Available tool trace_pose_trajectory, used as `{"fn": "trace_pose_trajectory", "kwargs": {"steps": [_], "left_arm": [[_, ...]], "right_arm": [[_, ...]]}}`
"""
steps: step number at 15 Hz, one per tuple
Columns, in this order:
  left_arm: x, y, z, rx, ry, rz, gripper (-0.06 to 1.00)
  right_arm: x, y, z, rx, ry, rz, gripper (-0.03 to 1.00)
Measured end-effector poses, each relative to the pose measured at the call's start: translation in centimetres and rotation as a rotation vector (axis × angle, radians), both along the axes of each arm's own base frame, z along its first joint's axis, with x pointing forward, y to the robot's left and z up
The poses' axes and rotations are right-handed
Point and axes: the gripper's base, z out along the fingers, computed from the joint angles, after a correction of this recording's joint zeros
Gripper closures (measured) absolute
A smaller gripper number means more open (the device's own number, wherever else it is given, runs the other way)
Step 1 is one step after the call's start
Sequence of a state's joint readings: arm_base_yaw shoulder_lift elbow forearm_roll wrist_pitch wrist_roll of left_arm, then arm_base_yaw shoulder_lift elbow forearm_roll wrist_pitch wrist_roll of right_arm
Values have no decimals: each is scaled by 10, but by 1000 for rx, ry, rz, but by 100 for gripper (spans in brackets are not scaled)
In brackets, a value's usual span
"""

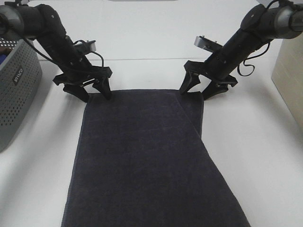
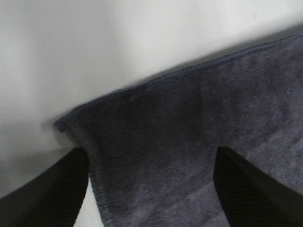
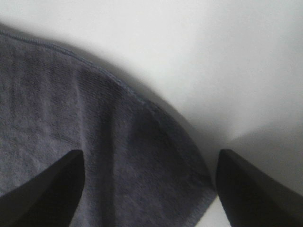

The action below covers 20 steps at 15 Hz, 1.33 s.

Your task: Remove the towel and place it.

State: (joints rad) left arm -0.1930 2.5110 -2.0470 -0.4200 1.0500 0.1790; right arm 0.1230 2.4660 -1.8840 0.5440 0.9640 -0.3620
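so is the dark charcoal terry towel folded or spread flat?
Spread flat on the white table; dark charcoal terry towel has one diagonal fold near its right side.

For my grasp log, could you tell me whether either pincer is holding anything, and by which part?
Nothing is held. Both the left pincer and right pincer are open, each straddling a far corner of the towel.

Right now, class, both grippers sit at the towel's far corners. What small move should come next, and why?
Probably close both. The left gripper and right gripper are open, each straddling a far corner of the towel, which lies flat on the table; neither holds cloth yet.
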Motion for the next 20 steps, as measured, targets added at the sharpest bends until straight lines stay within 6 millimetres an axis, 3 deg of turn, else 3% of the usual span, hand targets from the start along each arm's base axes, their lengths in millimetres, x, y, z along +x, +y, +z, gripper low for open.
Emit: {"fn": "trace_pose_trajectory", "kwargs": {"steps": [4, 5, 8, 13, 17, 20], "left_arm": [[-3, -13, 0, -12, -3, -18, 24], [-3, -13, -1, -11, -1, -18, 28], [-2, -13, -4, -3, -7, -17, 46], [-1, -12, -8, 10, -30, -58, 91], [0, -12, -8, 15, -52, -95, 92], [5, -11, -4, 36, -92, -121, 93]], "right_arm": [[1, 13, -5, -41, -29, 13, 30], [1, 13, -6, -68, -36, 32, 35], [2, 9, -7, -120, -50, 38, 56], [3, 5, -10, -169, -70, 54, 96], [4, 4, -9, -192, -83, 66, 96], [10, 2, 3, -276, -147, 122, 96]]}}
